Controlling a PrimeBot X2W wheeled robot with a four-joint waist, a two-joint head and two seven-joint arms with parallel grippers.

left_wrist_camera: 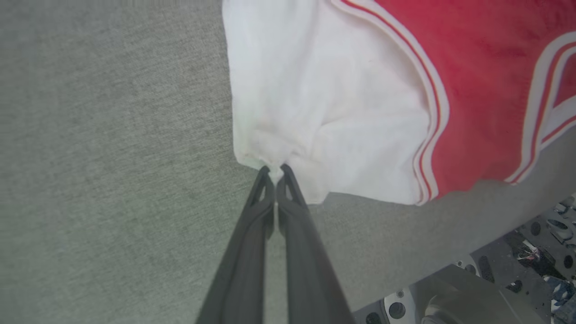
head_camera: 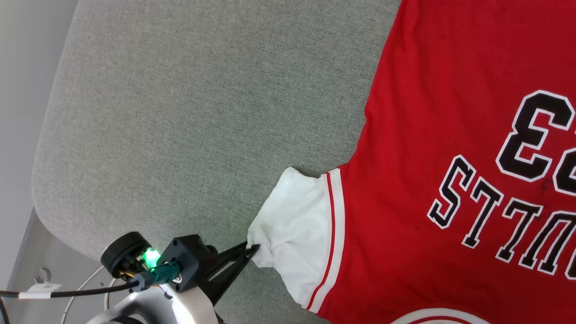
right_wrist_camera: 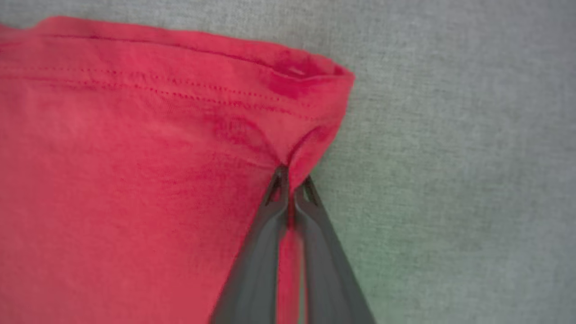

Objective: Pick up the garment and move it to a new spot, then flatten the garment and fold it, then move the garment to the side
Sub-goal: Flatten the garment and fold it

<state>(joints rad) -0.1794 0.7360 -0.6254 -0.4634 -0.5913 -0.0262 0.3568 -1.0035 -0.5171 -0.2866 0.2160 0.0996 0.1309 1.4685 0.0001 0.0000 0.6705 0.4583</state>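
The garment (head_camera: 432, 135), a red jersey with black white-outlined lettering, lies spread on the grey surface at the right of the head view. Its white sleeve (head_camera: 297, 225) with red-white trim points toward my left gripper (head_camera: 253, 247), which is shut on the sleeve's edge. In the left wrist view the left gripper (left_wrist_camera: 274, 169) pinches a puckered bit of the white sleeve (left_wrist_camera: 324, 103). In the right wrist view my right gripper (right_wrist_camera: 292, 180) is shut on a fold of red cloth near the hemmed corner of the garment (right_wrist_camera: 135, 171).
The grey fabric-covered table (head_camera: 189, 117) stretches left of the garment, with its rounded edge (head_camera: 40, 180) at the far left. The robot's base (left_wrist_camera: 472, 292) shows beyond the table edge at the lower right of the left wrist view.
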